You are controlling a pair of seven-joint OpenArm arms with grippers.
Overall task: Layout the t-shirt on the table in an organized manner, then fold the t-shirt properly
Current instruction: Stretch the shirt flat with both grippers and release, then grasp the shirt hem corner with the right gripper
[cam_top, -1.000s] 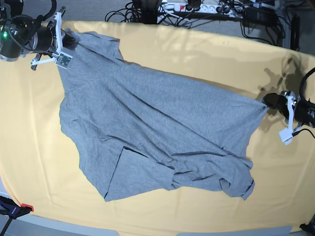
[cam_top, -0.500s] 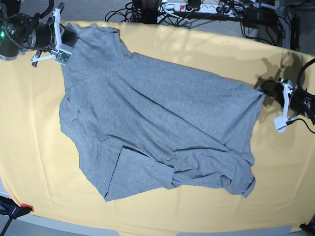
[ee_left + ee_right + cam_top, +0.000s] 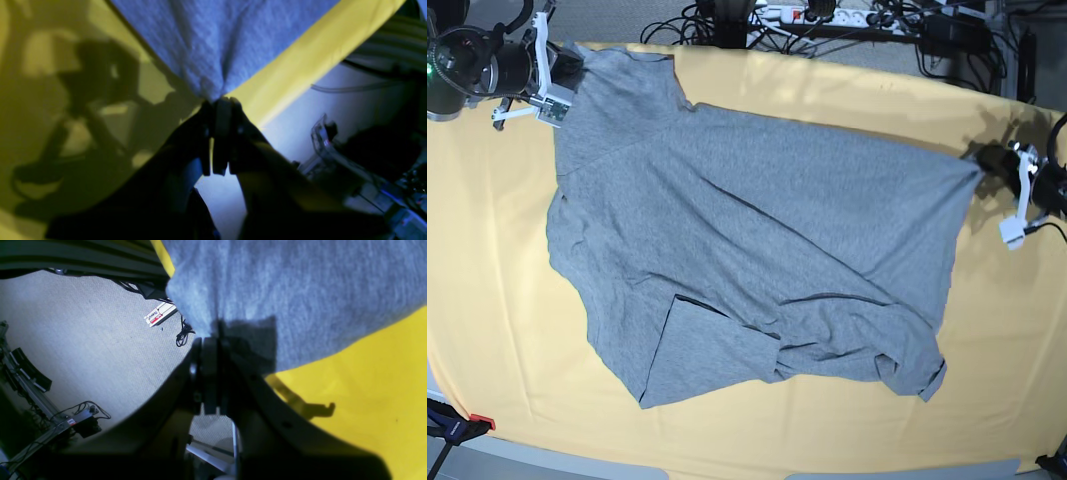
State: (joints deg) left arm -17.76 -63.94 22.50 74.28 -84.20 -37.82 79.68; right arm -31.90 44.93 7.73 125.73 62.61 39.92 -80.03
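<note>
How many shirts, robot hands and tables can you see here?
t-shirt: 1
hands: 2, the left hand and the right hand, both pinching the shirt
table: 1
Total: 4

Grey t-shirt (image 3: 747, 250) (creased) spread across table (image 3: 487, 300) — corners pinched.

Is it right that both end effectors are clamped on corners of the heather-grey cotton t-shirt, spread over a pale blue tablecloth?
Not quite. The tablecloth is pale yellow-orange, as the base view shows. Both the left end effector and right end effector do clamp the heather-grey cotton t-shirt.
</note>
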